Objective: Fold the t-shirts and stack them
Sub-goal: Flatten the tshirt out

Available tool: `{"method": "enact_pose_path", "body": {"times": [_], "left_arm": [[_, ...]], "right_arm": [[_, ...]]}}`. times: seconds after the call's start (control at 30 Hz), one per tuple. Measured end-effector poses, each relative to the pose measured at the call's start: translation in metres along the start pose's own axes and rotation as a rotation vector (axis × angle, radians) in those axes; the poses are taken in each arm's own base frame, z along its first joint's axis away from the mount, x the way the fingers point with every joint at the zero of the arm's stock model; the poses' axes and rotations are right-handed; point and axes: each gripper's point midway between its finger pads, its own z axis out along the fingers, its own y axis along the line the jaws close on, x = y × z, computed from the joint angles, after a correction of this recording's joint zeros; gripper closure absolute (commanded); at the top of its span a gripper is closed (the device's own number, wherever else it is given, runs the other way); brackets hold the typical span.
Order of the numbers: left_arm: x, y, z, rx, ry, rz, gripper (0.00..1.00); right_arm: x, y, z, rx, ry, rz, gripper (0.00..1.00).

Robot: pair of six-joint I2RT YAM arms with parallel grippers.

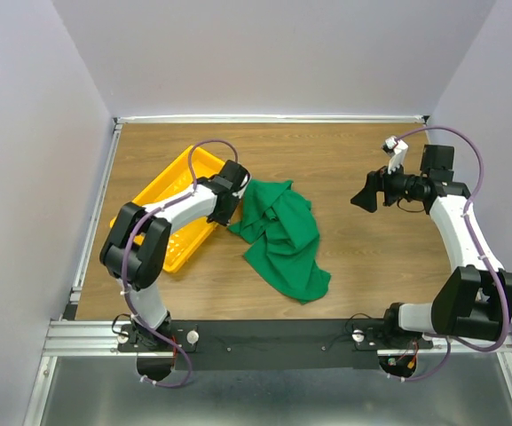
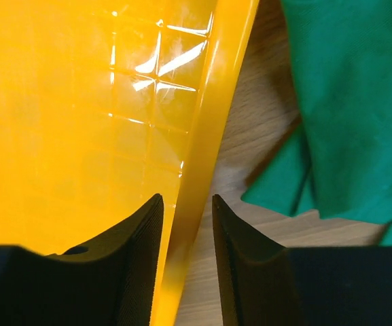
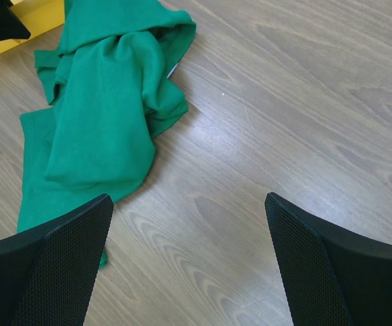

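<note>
While left gripper (image 2: 187, 198) straddles yellow tray (image 2: 226, 81) rim, jaws mostly closed, nothing pinched, I fear clamping tray, dragging it, leaving crumpled green t-shirt (image 1: 282, 235) just beside it on table (image 1: 371, 266). Right gripper (image 3: 188, 197) wide open, empty.

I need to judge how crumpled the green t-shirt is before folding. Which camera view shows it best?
Top external: the whole t-shirt shows, crumpled beside the yellow tray. Right wrist shows it closer but cropped at the frame edges; left wrist catches only a corner past the tray rim.
</note>
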Motion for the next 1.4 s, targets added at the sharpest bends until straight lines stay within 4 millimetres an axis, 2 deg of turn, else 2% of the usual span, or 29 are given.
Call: {"method": "enact_pose_path", "body": {"times": [0.03, 0.07, 0.13, 0.2, 0.23, 0.33, 0.43, 0.47, 0.6, 0.67, 0.7, 0.73, 0.87, 1.07, 1.1, 1.2, 1.27, 1.4], "left_arm": [[0.004, 0.000, 0.005, -0.005, 0.018, 0.009, 0.75], [0.007, 0.001, 0.010, -0.013, 0.036, 0.021, 0.86], [0.006, 0.004, 0.013, -0.022, 0.040, 0.051, 0.90], [0.003, 0.008, 0.014, -0.036, 0.038, 0.009, 0.97], [0.001, 0.013, 0.015, -0.047, 0.037, 0.002, 1.00], [-0.020, 0.040, 0.018, -0.101, -0.006, -0.024, 1.00], [-0.057, 0.074, 0.024, -0.167, -0.061, -0.069, 1.00], [-0.082, 0.095, 0.030, -0.203, -0.097, -0.091, 1.00], [-0.152, 0.153, 0.041, -0.276, -0.211, -0.166, 1.00], [-0.176, 0.186, 0.045, -0.312, -0.256, -0.205, 1.00], [-0.182, 0.195, 0.046, -0.322, -0.271, -0.221, 1.00], [-0.183, 0.208, 0.047, -0.334, -0.280, -0.245, 1.00], [-0.166, 0.228, 0.050, -0.353, -0.242, -0.298, 1.00], [-0.156, 0.235, 0.064, -0.361, -0.206, -0.312, 1.00], [-0.156, 0.236, 0.068, -0.360, -0.202, -0.312, 0.99], [-0.157, 0.241, 0.078, -0.360, -0.202, -0.328, 0.54], [-0.155, 0.247, 0.082, -0.367, -0.198, -0.343, 0.32], [-0.156, 0.258, 0.075, -0.384, -0.215, -0.383, 0.28]], "right_arm": [[0.001, 0.000, 0.000, -0.001, 0.001, 0.002, 0.00], [0.001, 0.000, 0.001, -0.001, 0.003, 0.003, 0.00], [0.002, -0.001, 0.001, -0.002, 0.005, 0.006, 0.00], [0.002, -0.001, 0.002, -0.002, 0.006, 0.006, 0.00], [0.002, -0.001, 0.002, -0.003, 0.006, 0.007, 0.00], [0.003, -0.001, 0.003, -0.007, 0.008, 0.011, 0.00], [0.005, -0.001, 0.006, -0.019, 0.014, 0.021, 0.00], [0.007, -0.002, 0.007, -0.025, 0.017, 0.027, 0.00], [0.010, -0.003, 0.010, -0.034, 0.026, 0.032, 0.00], [0.010, -0.003, 0.010, -0.036, 0.025, 0.026, 0.00], [0.010, -0.003, 0.010, -0.036, 0.024, 0.020, 0.00], [0.010, -0.003, 0.010, -0.036, 0.025, 0.019, 0.00], [0.010, -0.004, 0.010, -0.036, 0.024, 0.008, 0.00], [0.011, -0.005, 0.012, -0.038, 0.028, 0.008, 0.00], [0.012, -0.006, 0.013, -0.039, 0.031, 0.012, 0.00], [0.012, -0.009, 0.015, -0.044, 0.036, 0.020, 0.00], [0.010, -0.010, 0.017, -0.048, 0.035, 0.021, 0.00], [0.005, -0.009, 0.016, -0.063, 0.026, 0.005, 0.00]]}}
